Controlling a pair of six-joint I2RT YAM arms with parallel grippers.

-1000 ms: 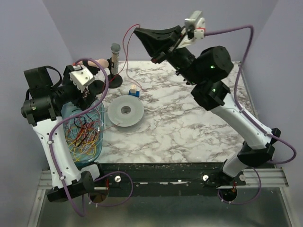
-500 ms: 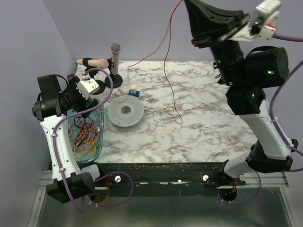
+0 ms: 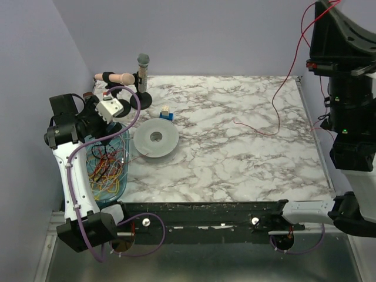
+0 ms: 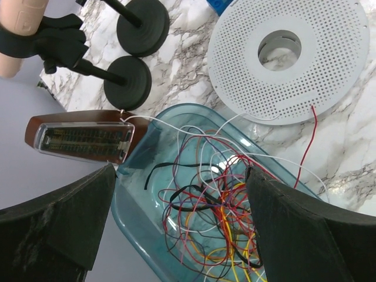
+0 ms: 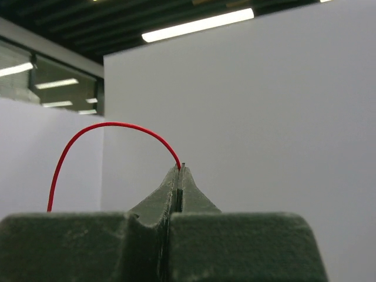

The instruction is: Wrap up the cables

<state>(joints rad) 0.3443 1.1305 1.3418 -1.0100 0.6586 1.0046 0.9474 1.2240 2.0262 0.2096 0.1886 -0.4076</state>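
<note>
Okay, right gripper (image 5: 180, 171) is raised high, well off to the right of the spool (image 3: 155, 138). Its jaws are pressed together, pinching one red cable (image 3: 281, 94) at the very tips. Wrist view shows that cable arcing up and over to the left from the pinch. In the top view it hangs down from the gripper and runs toward the spool. Its free end lies on the marble table (image 3: 223, 164), right of the spool and well apart from it.

Over by the spool's left side, left gripper (image 4: 179, 223) hangs above a teal bin (image 4: 134, 176), fingers (image 4: 64, 223) spread wide, holding nothing. Rest of the cables (image 4: 214, 220) sit tangled in that bin: dark red, yellow, orange, white, black. Bin is right at the spool's near-left edge; touching or just apart, cannot tell. One thin red strand (image 4: 306, 150) runs from the spool's rim over into the bin.

Spool lies flat, perforated, with a round hole in the middle. Small blue block (image 3: 167, 114) sits just beside the spool's far edge. Further back-left of the spool are two stands with round black bases (image 4: 143, 20), one holding a microphone (image 3: 143, 61) upright, the other clamping a tan handle (image 3: 120, 77) sideways. Brown box (image 4: 82, 139) with a clear front lies left of the spool, beside the bin's far corner.
</note>
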